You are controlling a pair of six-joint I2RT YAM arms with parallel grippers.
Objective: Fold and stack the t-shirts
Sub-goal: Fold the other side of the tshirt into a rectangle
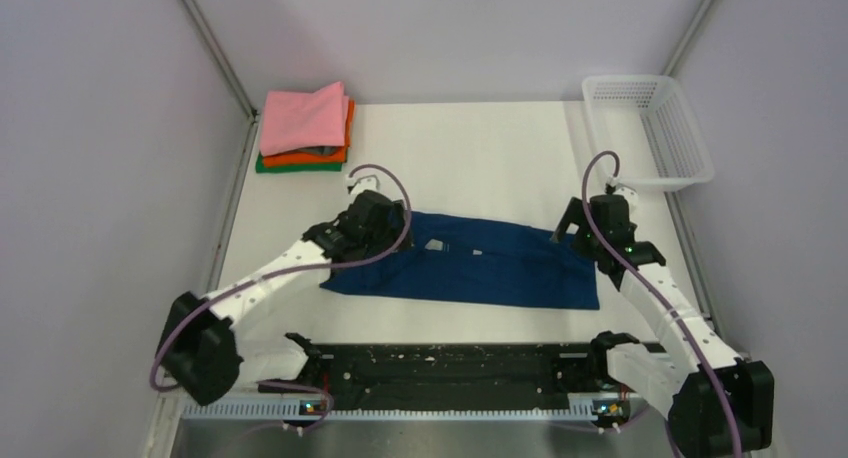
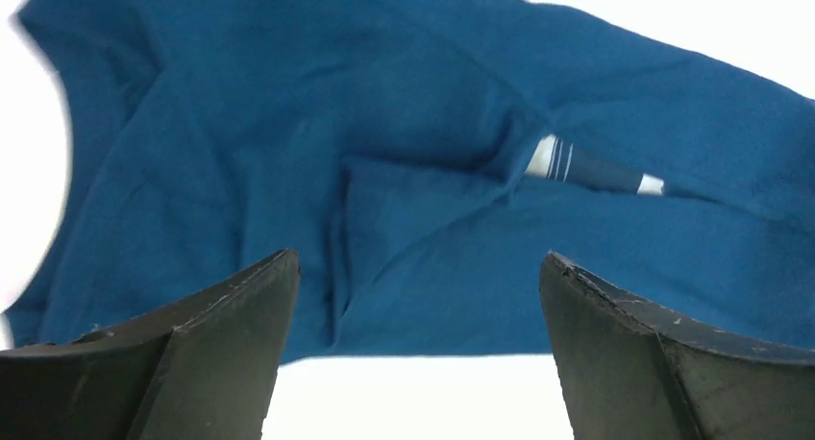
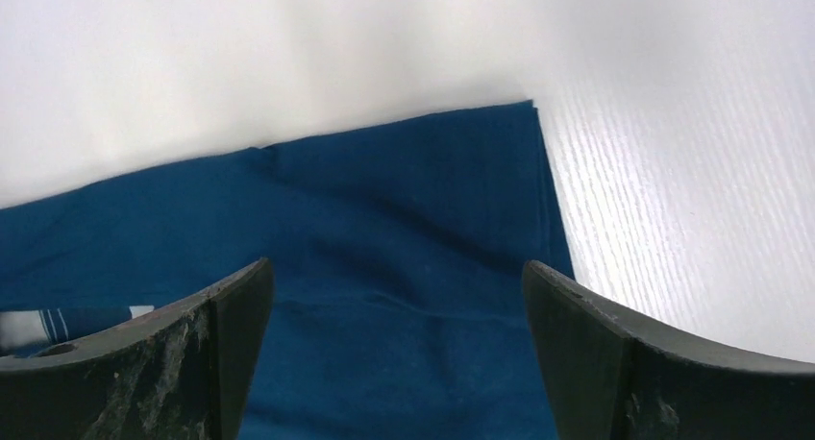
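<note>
Left hand (image 2: 418,256) and right hand (image 3: 396,264) gape open over navy t-shirt (image 1: 480,268), its print (image 2: 577,166) half-hidden by folds.

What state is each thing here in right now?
Navy t-shirt: flat, partly folded into a band.
Pink t-shirt: folded, topping stack.
Orange t-shirt: folded, mid-stack.
Green t-shirt: folded, bottom.
Mesh basket: upright, empty.
Left gripper: jaws open, empty.
Right gripper: jaws open, empty.

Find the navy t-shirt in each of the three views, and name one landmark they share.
Top external: navy t-shirt spread as a wide band at centre.
Left wrist: it fills most of the frame.
Right wrist: it covers the lower left.
Shared landmark: its white print, visible in all three.
</note>
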